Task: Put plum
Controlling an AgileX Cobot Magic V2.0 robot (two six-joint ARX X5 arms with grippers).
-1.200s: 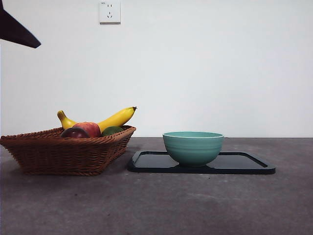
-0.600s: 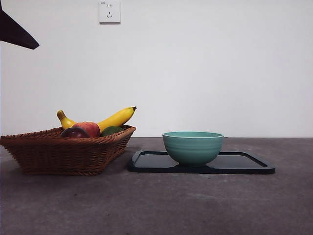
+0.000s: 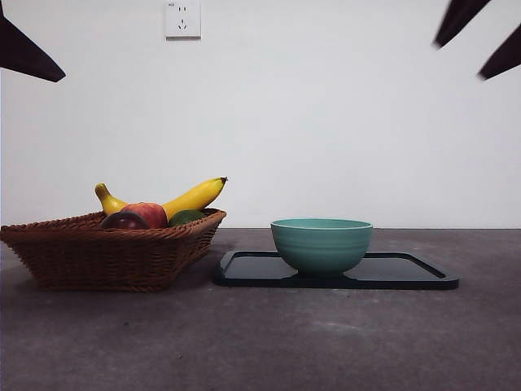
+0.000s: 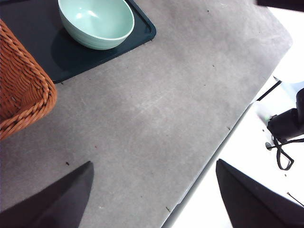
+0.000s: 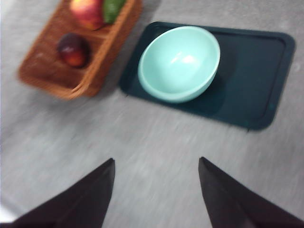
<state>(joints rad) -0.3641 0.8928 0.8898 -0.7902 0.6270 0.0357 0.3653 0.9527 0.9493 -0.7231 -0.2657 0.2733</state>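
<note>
Front view: my right jaws (image 3: 479, 39) hang apart at upper right, left jaws (image 4: 152, 190) apart too; the dark maroon plum (image 3: 124, 221) lies in the brown wicker basket (image 3: 106, 257), lower left.

Woven wicker basket (image 3: 106, 252); glossy plum (image 5: 73, 50); glazed bowl (image 3: 321, 244).

The front camera sat low at table height, looking level across at the basket (image 3: 114, 248) and bowl (image 3: 321, 244), both near. The 2 wrist cameras looked down from high above; beyond each one's fingertips lay the same bowl (image 4: 96, 22) (image 5: 179, 62), tray (image 5: 256, 71) and basket (image 5: 76, 52).
</note>
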